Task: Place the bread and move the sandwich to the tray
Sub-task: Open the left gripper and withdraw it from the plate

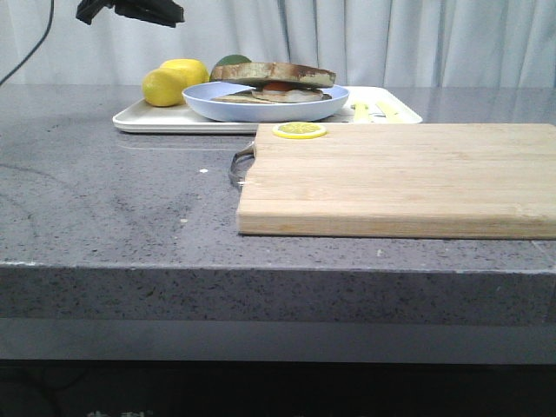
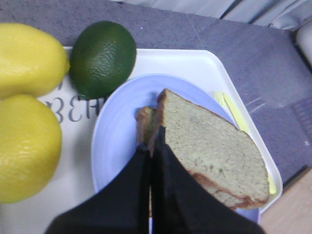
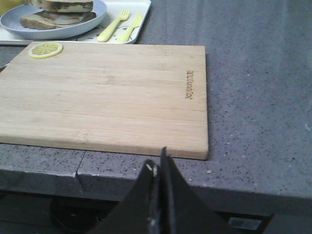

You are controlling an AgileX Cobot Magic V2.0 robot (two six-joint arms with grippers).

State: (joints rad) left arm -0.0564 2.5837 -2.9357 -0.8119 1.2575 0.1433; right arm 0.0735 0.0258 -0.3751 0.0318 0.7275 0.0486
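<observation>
The bread (image 1: 274, 74) lies as the top slice of the sandwich on the light-blue plate (image 1: 208, 100), which stands on the white tray (image 1: 139, 117) at the back. In the left wrist view the bread (image 2: 209, 151) covers most of the plate (image 2: 117, 136) on the tray (image 2: 195, 61). My left gripper (image 2: 152, 142) is shut and empty, raised high above the tray's left part (image 1: 169, 15). My right gripper (image 3: 161, 158) is shut and empty over the table's front edge, in front of the board. The egg is hidden under the bread.
Two lemons (image 1: 165, 87) and a dark green lime (image 1: 233, 60) sit on the tray's left part. A yellow fork and knife (image 3: 114, 27) lie on its right part. A wooden cutting board (image 1: 408, 178) with a lemon slice (image 1: 300, 130) lies in front.
</observation>
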